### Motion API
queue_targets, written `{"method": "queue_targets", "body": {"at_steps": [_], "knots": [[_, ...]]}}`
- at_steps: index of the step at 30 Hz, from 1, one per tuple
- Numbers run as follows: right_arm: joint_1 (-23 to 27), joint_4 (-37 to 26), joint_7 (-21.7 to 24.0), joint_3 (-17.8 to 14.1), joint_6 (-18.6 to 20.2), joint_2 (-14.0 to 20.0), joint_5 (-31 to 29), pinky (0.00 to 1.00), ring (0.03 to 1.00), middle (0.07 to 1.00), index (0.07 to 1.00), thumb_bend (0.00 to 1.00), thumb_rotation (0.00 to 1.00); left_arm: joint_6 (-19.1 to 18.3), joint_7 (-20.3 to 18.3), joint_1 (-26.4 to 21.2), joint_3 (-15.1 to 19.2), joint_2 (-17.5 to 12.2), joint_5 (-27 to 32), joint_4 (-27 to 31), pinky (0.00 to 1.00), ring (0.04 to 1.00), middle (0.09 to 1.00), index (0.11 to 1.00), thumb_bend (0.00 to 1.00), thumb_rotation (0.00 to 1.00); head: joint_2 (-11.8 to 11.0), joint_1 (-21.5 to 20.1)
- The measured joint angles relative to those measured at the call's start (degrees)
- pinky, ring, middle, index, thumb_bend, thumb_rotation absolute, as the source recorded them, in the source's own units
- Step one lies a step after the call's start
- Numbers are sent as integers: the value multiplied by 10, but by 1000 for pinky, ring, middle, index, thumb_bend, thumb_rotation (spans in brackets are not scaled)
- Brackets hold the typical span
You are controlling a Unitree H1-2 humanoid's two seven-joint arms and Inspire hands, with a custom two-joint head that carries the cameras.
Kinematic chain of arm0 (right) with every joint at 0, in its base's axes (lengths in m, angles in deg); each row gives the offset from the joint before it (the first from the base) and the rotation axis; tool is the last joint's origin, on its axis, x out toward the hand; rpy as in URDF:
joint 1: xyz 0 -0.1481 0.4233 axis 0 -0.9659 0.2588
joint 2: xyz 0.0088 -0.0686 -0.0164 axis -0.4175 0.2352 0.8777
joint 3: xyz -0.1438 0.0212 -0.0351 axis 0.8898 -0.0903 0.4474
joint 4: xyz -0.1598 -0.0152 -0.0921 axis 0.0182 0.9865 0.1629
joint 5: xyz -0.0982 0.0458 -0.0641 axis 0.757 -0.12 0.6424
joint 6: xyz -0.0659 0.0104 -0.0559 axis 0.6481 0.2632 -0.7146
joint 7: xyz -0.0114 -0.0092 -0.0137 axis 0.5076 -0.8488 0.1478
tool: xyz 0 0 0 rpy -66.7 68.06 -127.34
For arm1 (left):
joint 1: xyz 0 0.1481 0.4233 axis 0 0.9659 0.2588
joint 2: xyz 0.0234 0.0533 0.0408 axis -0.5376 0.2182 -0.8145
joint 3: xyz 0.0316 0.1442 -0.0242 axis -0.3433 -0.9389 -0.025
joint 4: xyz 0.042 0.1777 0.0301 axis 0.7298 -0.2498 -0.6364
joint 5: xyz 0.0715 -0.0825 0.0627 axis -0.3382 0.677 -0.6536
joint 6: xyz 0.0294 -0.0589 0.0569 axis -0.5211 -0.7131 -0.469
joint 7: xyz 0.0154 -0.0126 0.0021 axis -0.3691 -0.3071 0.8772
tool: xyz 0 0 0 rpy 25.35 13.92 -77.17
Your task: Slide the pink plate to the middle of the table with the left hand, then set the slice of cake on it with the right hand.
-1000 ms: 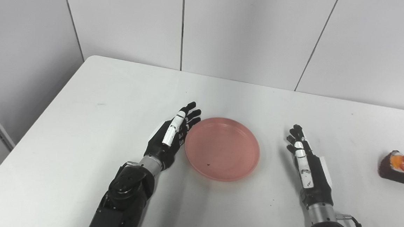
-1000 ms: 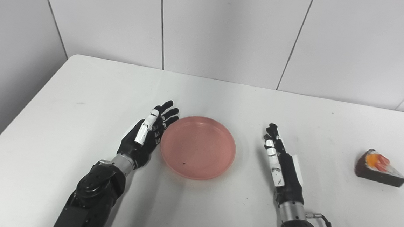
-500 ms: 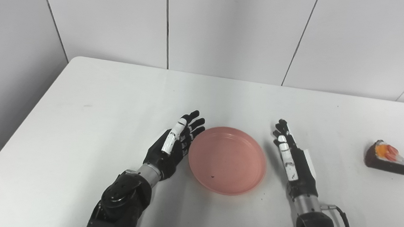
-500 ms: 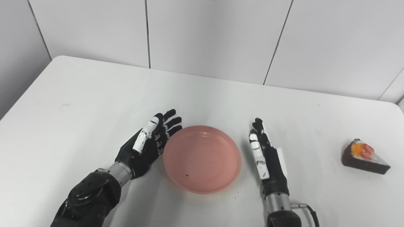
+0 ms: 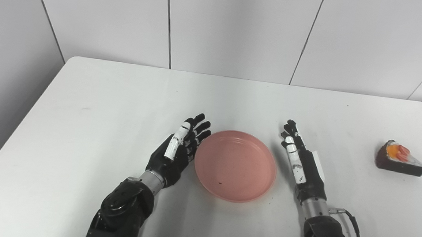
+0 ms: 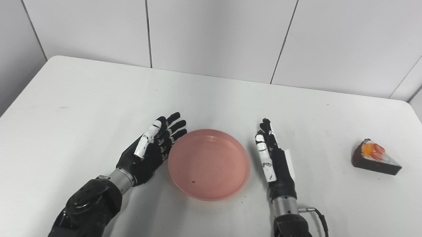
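The empty pink plate (image 5: 235, 165) sits flat near the middle of the white table (image 5: 124, 98). My left hand (image 5: 178, 149) stands open on edge against the plate's left rim, fingers stretched forward. To the plate's right my right hand (image 5: 301, 162) is open too, palm toward the plate, a small gap from the rim. A dark slice of cake (image 5: 398, 163) with orange and red topping lies far off at the table's right edge, well clear of both hands. Neither hand holds anything.
White wall panels (image 5: 238, 28) rise behind the table's far edge. The table's right edge runs just past the cake, and a cable (image 5: 351, 222) hangs from my right wrist.
The camera has swung right, so the whole picture shifted left. The plate has slid a little right and now lies closer to my right hand; my left hand followed its rim.
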Motion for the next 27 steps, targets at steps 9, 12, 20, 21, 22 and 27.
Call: {"method": "queue_targets", "body": {"at_steps": [9,12,20,21,22,27], "knots": [[-4,-7,-13,0,4,-10,0,935,944,955,962,218,1000,10,-10,-3,15,-7,0,-13,976,958,957,952,408,1000,-5,-34],[-9,-13,-19,1,5,-15,8,923,937,945,962,233,1000,22,-12,-3,20,-13,0,-19,967,952,955,944,409,1000,-11,-75],[-10,-51,-39,16,17,-12,88,818,884,921,955,517,987,37,-31,-10,31,-30,8,-38,964,950,952,952,405,1000,-18,-111],[-9,-62,-41,15,18,-11,98,820,884,921,956,520,984,39,-32,-10,33,-31,8,-39,965,950,953,953,405,1000,-18,-111],[-8,-70,-43,14,19,-10,103,827,882,923,961,544,974,42,-34,-10,35,-31,11,-41,968,952,954,956,407,1000,-21,-115],[-1,-105,-46,4,43,5,141,781,827,903,967,606,992,50,-47,-10,40,-34,20,-50,968,949,954,960,409,1000,-26,-135]]}}
